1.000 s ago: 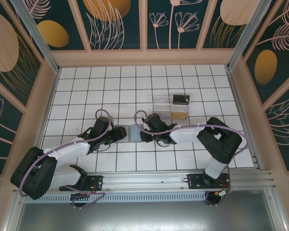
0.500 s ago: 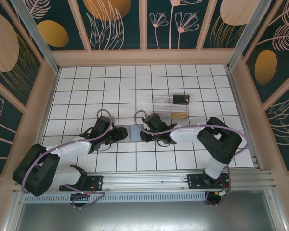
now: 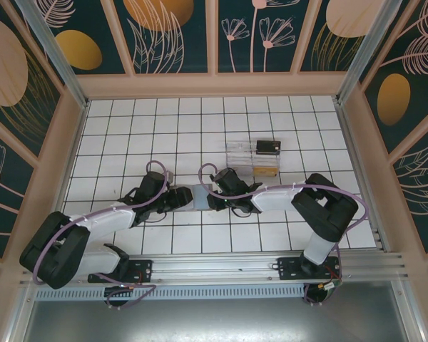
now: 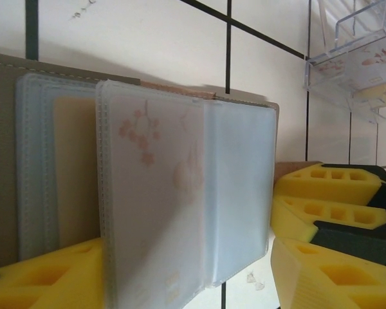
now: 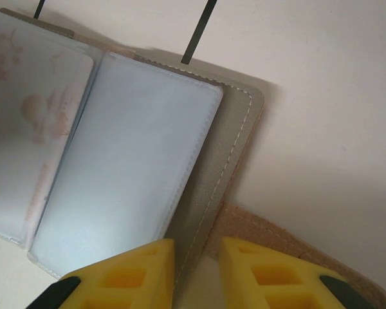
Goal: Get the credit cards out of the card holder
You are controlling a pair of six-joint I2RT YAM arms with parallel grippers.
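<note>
Take the clear plastic tray [image 3: 239, 151] as your mark. In its right-hand part you have a black credit card [image 3: 268, 147] with a light stripe on the far side and a tan-gold credit card [image 3: 265, 171] on the near side.

The flat grey bifold card holder [image 3: 198, 197] lies open on the white tiled table [image 3: 128, 121], near the tray and to its near-left. Its frosted plastic sleeves [image 4: 238, 193] are fanned out. One sleeve shows you a pale card with a pink blossom print [image 4: 154, 193]. The sleeve next to it, farther from the tray, shows a plain tan card [image 4: 77, 174].

Your left gripper [image 3: 180, 199] is at the holder's end farthest from the tray. Its yellow fingers [image 4: 45, 277] stand well apart with the sleeves between them, gripping nothing.

Your right gripper [image 3: 212, 200] is at the holder's end facing the tray. Its yellow fingers [image 5: 122, 273] are drawn close together, but still open over the holder's stitched grey cover edge. The small tan strap tab [image 5: 289, 241] lies just beside the finger on the tray side.
</note>
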